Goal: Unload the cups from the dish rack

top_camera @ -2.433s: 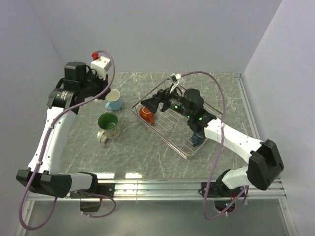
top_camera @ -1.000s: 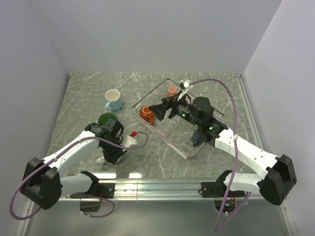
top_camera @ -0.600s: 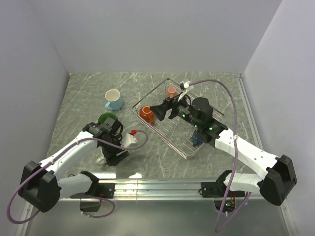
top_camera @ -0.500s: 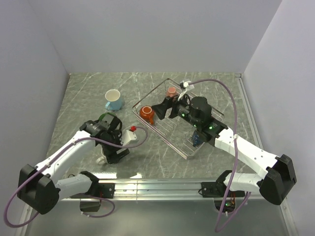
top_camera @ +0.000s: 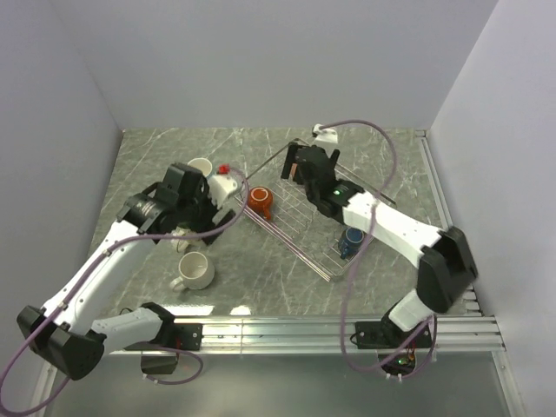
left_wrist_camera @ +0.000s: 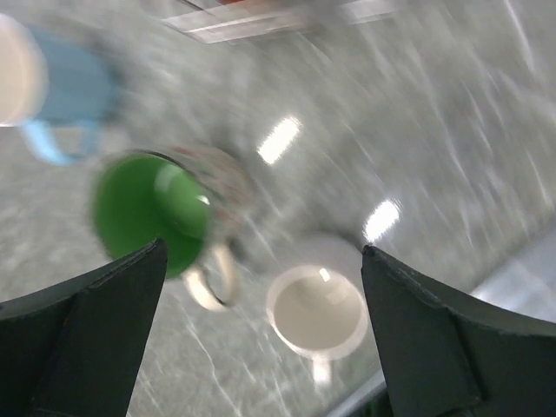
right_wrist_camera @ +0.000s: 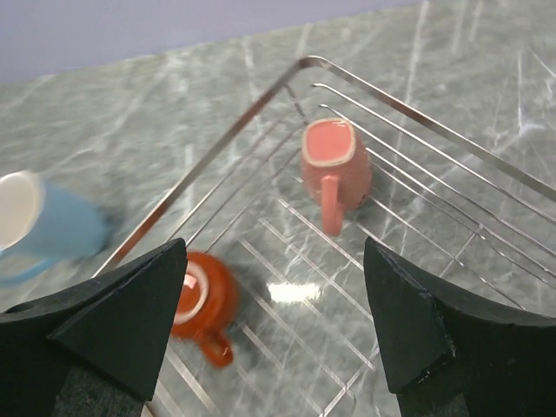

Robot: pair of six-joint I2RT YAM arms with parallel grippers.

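Note:
The wire dish rack (top_camera: pixel 287 245) holds an orange-red cup (top_camera: pixel 260 201) at its left corner and a dark blue cup (top_camera: pixel 352 239) near its front. The right wrist view shows a pinkish-orange cup (right_wrist_camera: pixel 334 161) upside down in the rack (right_wrist_camera: pixel 261 109), with the orange-red cup (right_wrist_camera: pixel 204 300) closer. My right gripper (right_wrist_camera: pixel 274 248) hangs open and empty over the rack's far corner (top_camera: pixel 295 165). On the table stand a white cup (top_camera: pixel 193 271), a green-lined floral cup (left_wrist_camera: pixel 143 213) and a light blue cup (top_camera: pixel 201 167). My left gripper (left_wrist_camera: pixel 262 252) is open, high above the white cup (left_wrist_camera: pixel 317 311).
The left arm covers most of the floral cup in the top view. Cables loop over both arms. A metal rail runs along the table's near edge, and walls close in the left, back and right sides.
The left gripper opened, left the white cup on the near table and rose toward the back. The right arm swung to the rack's far corner, its jaws slightly narrower.

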